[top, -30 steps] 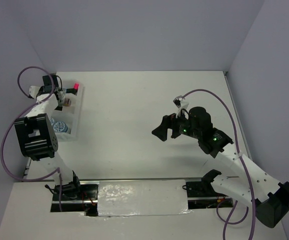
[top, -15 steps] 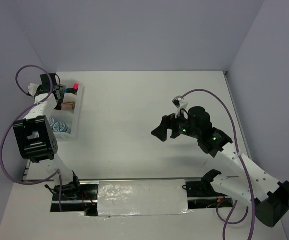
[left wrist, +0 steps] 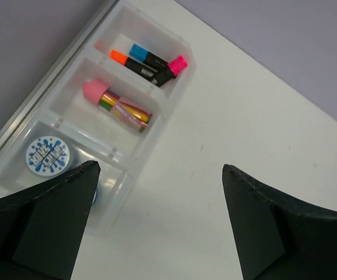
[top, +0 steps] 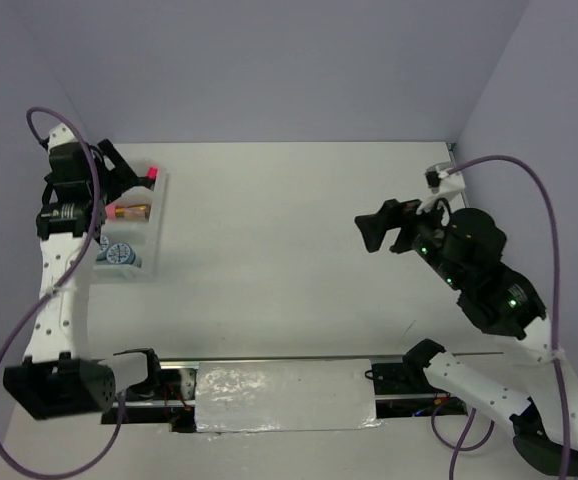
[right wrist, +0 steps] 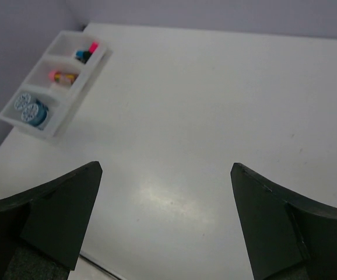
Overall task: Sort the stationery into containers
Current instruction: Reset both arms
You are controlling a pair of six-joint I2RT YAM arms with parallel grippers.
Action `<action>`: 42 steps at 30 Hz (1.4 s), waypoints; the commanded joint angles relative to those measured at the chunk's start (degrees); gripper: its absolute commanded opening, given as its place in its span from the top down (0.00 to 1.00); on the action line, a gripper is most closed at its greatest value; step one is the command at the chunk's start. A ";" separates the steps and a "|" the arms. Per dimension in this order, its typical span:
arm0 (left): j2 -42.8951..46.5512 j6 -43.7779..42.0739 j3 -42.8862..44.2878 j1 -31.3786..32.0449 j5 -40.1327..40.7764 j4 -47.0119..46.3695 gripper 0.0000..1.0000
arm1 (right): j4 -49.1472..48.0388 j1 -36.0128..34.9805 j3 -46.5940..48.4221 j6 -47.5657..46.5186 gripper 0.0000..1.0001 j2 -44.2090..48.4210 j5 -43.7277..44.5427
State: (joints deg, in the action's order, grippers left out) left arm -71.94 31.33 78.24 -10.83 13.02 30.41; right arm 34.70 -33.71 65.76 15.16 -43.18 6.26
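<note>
**Sorting task, final stage.** Left claw (left wrist: 160, 175): released, jaws spread wide, nothing between them, poised above the tray (left wrist: 164, 112). Right claw (right wrist: 165, 169): also released and empty, held over the right part of the table (right wrist: 215, 116), well apart from the tray.

The tray lies at the far left of the table. Its far compartment holds the 3 markers (left wrist: 148, 63), capped orange, blue and pink. The middle compartment holds the pink-capped tube (left wrist: 117, 105). The near compartment holds the blue rolls (right wrist: 31, 107).

All 6 items therefore appear sorted, and no stationery shows outside the tray. The task is judged complete or nearly so, with only withdrawal of the arms remaining.

**Comparison of views.**
- **Left wrist view:** resolves each cap colour and the tube's label. It shows only 1 roll in full, the other lying partly behind the left finger.
- **Right wrist view:** shows both rolls side by side, though small.
- **Top view:** alone shows both arms together.
</note>
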 commanded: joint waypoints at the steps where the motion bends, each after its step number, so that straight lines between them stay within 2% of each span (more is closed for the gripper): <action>1: 7.50 -11.11 -5.54 3.61 -0.81 2.81 0.01 | 8.89 0.14 7.35 -1.62 0.00 1.25 7.97; 5: 17.43 -12.61 -11.78 9.06 1.13 4.73 0.01 | 13.81 0.05 13.24 -2.23 0.00 2.57 9.99; 8: 23.67 -12.44 -12.58 10.30 1.05 9.20 0.01 | 17.59 0.05 16.23 -2.32 0.00 3.80 11.32; 14: 35.28 -14.37 -11.09 10.39 0.95 17.20 0.01 | 24.00 0.05 20.80 -1.45 0.00 7.32 10.70; 20: 46.52 -12.79 -11.09 10.39 -4.13 22.13 0.01 | 26.30 0.05 20.82 -2.41 0.00 12.58 9.30; 26: 50.93 -9.62 -12.66 12.15 -3.34 25.49 0.01 | 25.07 0.14 16.25 -2.15 0.00 21.02 5.69; 31: 52.52 -9.27 -16.18 12.06 -6.69 22.41 0.01 | 26.91 0.14 14.58 -1.71 0.00 21.03 5.95; 42: 53.05 -11.20 -17.15 12.06 -4.76 20.39 0.01 | 22.00 0.05 9.84 0.05 0.00 21.12 9.12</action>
State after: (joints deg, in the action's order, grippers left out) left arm -19.40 21.12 61.10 1.02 7.77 54.52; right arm 60.36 -33.71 76.73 14.35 -20.88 13.98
